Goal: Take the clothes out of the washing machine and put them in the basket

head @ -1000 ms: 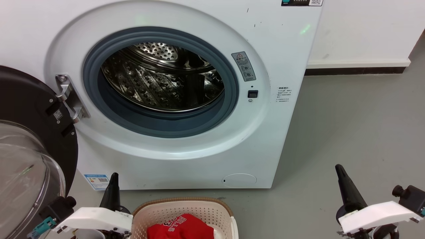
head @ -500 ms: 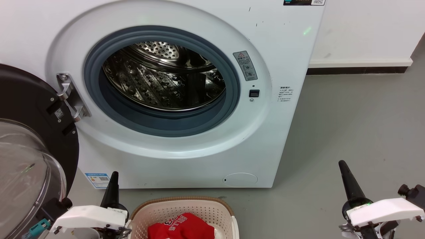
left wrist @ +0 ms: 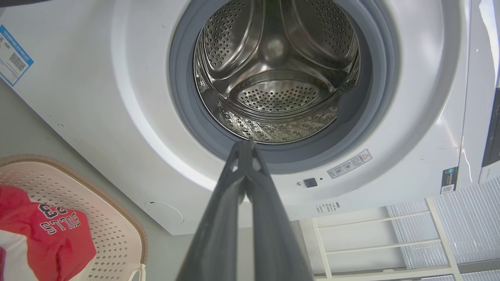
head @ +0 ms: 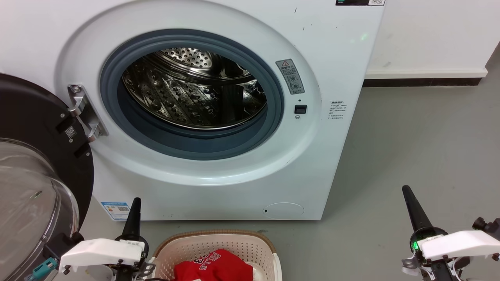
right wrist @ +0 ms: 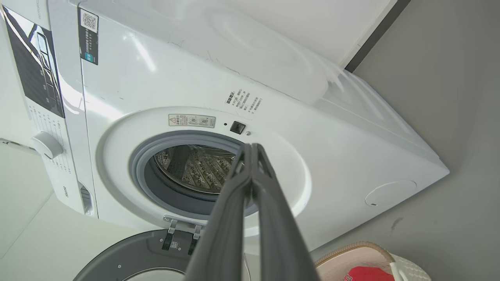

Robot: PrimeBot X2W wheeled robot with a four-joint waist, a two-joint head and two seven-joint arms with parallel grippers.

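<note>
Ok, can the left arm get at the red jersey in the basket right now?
Probably yes: the jersey lies uncovered in the open-topped basket, close beside the left gripper, whose fingers are shut.

You'll find the cream perforated plastic basket (head: pixel 213 234) just before the large white front-loading washing machine (head: pixel 332 58), with the red fabric jersey (head: pixel 218 268) in it. The machine's black-framed glass door (head: pixel 33 117) stands open at your far left.

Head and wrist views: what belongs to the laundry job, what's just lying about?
Job: red jersey, in the basket; washing machine, drum bare where visible, door open.

Lying about: white rack in the left wrist view; dark skirting along the wall.
</note>
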